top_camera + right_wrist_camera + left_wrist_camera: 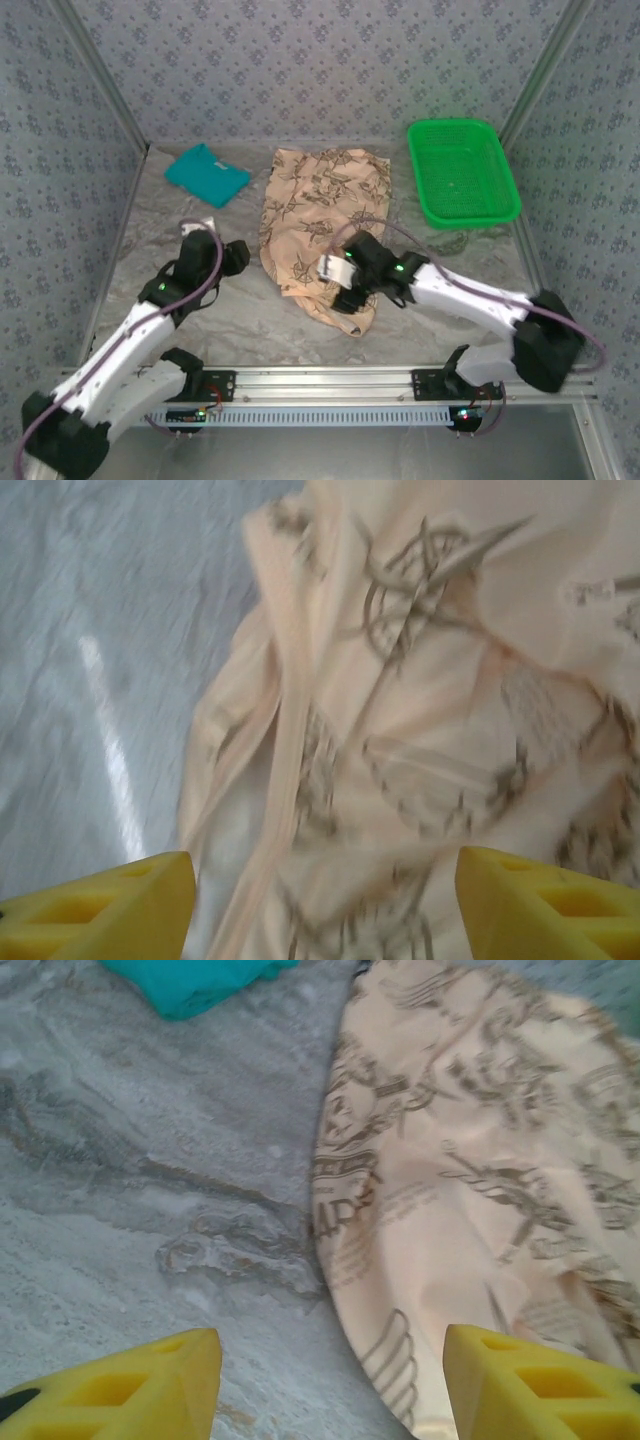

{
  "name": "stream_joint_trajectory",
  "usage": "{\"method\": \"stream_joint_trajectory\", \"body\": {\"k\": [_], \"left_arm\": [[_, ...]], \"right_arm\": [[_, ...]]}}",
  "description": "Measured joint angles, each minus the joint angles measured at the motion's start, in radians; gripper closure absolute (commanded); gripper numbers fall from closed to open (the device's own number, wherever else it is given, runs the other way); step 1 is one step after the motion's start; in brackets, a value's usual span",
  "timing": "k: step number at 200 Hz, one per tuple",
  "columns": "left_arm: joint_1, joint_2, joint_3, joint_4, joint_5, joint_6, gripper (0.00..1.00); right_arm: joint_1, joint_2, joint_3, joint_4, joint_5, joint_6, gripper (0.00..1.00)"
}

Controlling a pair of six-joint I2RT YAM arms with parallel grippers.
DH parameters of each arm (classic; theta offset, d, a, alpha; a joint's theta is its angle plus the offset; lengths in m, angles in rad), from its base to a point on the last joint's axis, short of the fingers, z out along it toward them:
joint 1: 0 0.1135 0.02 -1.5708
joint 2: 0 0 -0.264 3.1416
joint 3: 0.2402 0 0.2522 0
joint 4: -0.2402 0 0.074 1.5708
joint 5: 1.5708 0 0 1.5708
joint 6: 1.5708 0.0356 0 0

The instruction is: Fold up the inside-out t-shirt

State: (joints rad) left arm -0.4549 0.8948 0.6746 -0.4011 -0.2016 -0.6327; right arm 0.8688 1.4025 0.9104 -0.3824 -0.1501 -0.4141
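Note:
The inside-out t-shirt (315,205) lies crumpled lengthwise in the middle of the table, peach-beige with dark prints. My left gripper (238,257) hovers just left of its near-left edge. In the left wrist view that gripper (330,1390) is open, and the t-shirt's curved edge (470,1160) runs below between the yellow fingers (150,1385). My right gripper (340,275) is over the shirt's near end. In the right wrist view it (325,910) is open above bunched folds and a seam of the t-shirt (420,730), holding nothing.
A folded teal shirt (205,173) lies at the back left, also seen as the teal shirt (195,978) at the top of the left wrist view. A green basket (462,170) stands at the back right. Patterned walls close in three sides.

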Motion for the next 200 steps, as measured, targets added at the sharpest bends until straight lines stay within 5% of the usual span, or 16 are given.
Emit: {"method": "stream_joint_trajectory", "body": {"k": [55, 65, 83, 108, 173, 191, 200], "left_arm": [[0.216, 0.243, 0.107, -0.023, 0.113, 0.017, 0.39], [0.244, 0.256, 0.114, -0.023, 0.133, 0.022, 0.39], [0.273, 0.269, 0.117, -0.023, 0.162, 0.032, 0.39], [0.285, 0.276, 0.117, -0.033, 0.190, 0.047, 0.39], [0.287, 0.276, 0.130, -0.048, 0.252, 0.048, 0.41], [0.287, 0.279, 0.132, -0.045, 0.269, 0.049, 0.41], [0.287, 0.286, 0.132, -0.042, 0.277, 0.048, 0.41]], "right_arm": [[0.154, 0.409, 0.210, 0.271, 0.043, 0.037, 0.31], [0.172, 0.442, 0.222, 0.288, 0.055, 0.035, 0.44], [0.187, 0.481, 0.228, 0.313, 0.079, 0.029, 0.81], [0.185, 0.489, 0.227, 0.315, 0.077, 0.023, 1.00], [0.307, 0.407, 0.286, 0.251, -0.156, 0.000, 1.00], [0.340, 0.405, 0.315, 0.250, -0.251, 0.011, 0.62], [0.353, 0.421, 0.330, 0.249, -0.285, 0.015, 0.54]]}}
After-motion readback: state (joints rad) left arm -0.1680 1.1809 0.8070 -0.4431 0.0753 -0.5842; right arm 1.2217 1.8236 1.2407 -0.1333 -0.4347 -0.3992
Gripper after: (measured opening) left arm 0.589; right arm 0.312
